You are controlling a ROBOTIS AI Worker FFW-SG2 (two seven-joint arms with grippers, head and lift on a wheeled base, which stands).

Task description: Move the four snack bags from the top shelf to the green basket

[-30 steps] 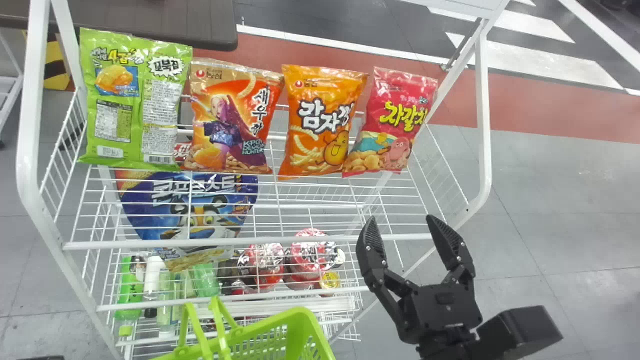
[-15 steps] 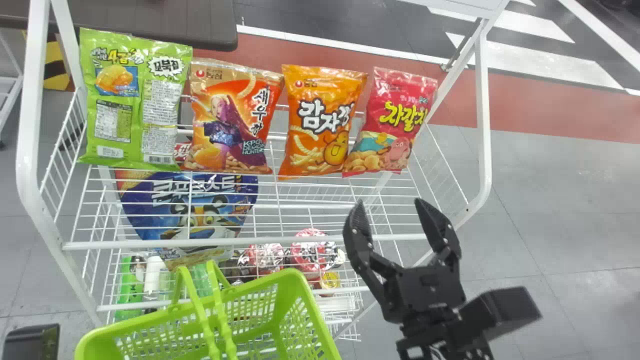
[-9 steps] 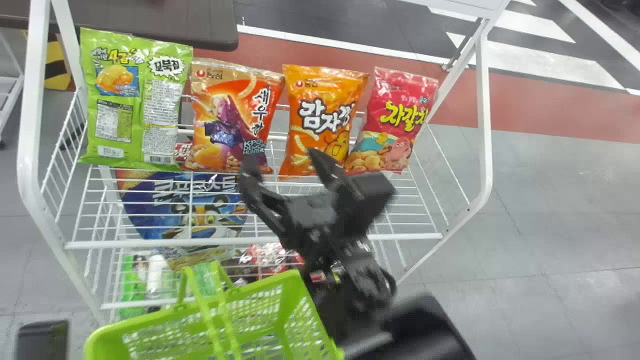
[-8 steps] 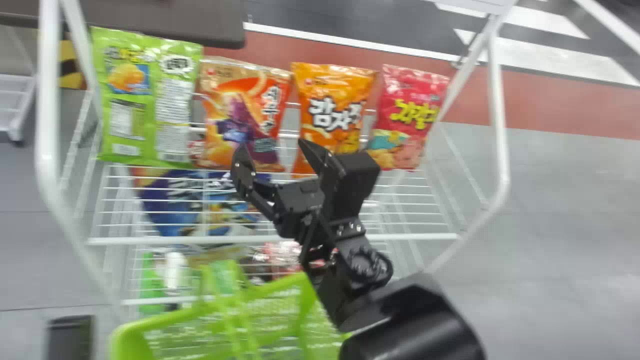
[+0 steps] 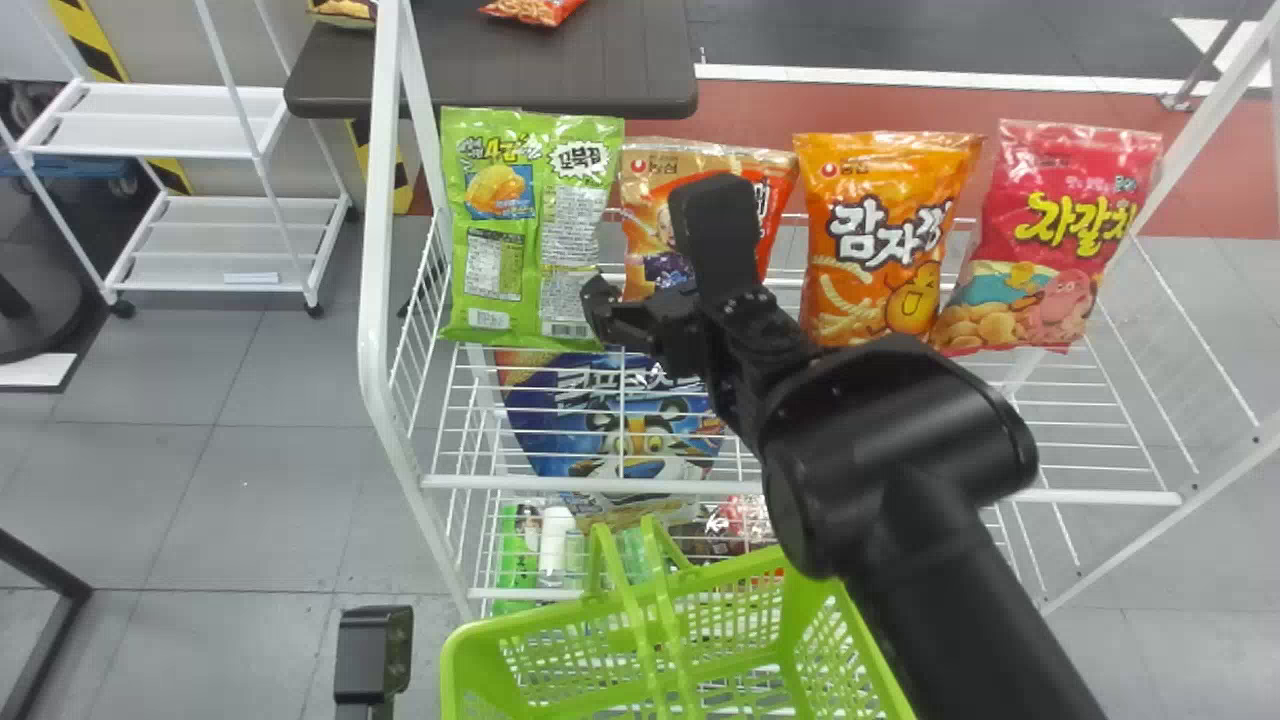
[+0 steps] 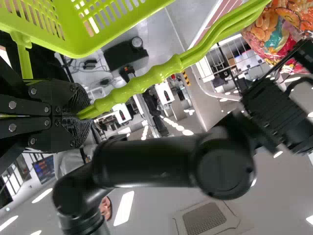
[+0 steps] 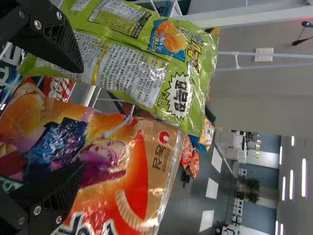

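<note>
Shop-like place: snack bags (image 5: pixel 880 225) on rack (image 5: pixel 550 484)

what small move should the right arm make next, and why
Probably shift the right gripper a little left, toward the green snack bag: its jaws are open, one before that bag, the other before the orange bag picturing a figure, so closing now might pinch both.

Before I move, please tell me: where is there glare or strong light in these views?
Right wrist view: glints on the green bag and bright ceiling lights behind; left wrist view: shine along the basket handle; head view: pale highlights on the red bag, near its top.
</note>
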